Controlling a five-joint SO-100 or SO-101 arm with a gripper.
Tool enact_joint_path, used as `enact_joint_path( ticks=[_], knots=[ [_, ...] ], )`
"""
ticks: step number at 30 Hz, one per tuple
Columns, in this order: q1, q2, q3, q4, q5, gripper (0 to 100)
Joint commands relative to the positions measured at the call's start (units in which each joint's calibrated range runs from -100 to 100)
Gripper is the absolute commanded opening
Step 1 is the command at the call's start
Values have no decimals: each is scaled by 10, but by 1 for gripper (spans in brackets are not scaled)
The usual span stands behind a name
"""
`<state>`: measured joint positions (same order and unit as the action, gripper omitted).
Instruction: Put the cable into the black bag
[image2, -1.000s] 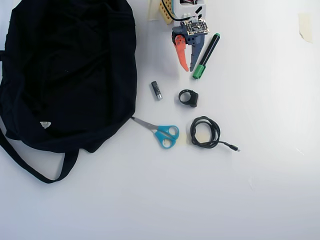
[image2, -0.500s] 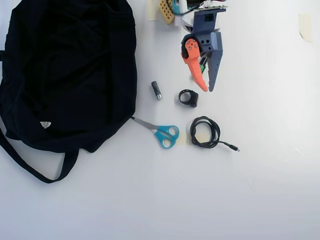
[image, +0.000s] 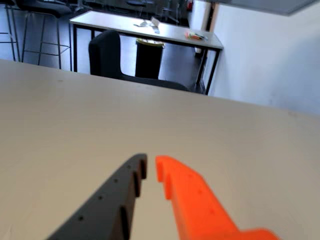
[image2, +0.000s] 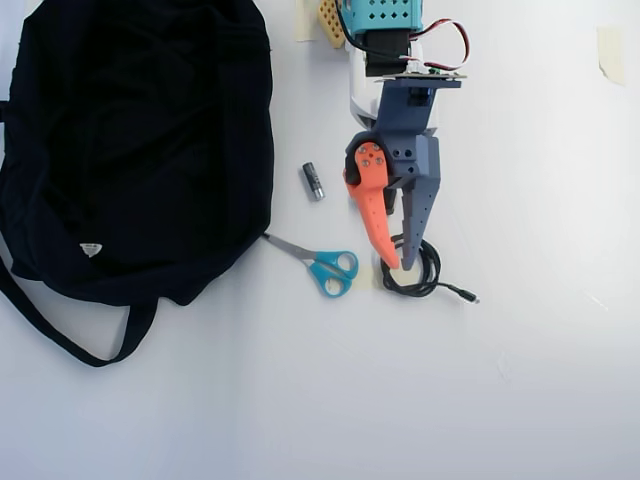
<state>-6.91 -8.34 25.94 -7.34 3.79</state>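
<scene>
Gripper (image2: 399, 264), fingers a narrow gap apart and gripping nothing, has advanced from beside the marker to above the cable (image2: 412, 268), which lies on the table, well right of the black bag (image2: 130, 150): approach stage.

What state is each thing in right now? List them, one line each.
claw: nearly shut, holding nothing, tips above the coil
cable: coiled on the table, plug tail loose, not grasped
black bag: slumped flat at the overhead view's left, strap trailing
scissors: closed, flat, blade tips at the bag's edge
small cylinder: lying on its side
</scene>
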Motion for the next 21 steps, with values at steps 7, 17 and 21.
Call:
enact_joint_path(
  ticks=[7,17,21],
  knots=[
    [8,59,-247,185,-6,3],
    [11,59,-243,187,-71,2],
    [5,59,-234,187,-71,3]
  ],
)
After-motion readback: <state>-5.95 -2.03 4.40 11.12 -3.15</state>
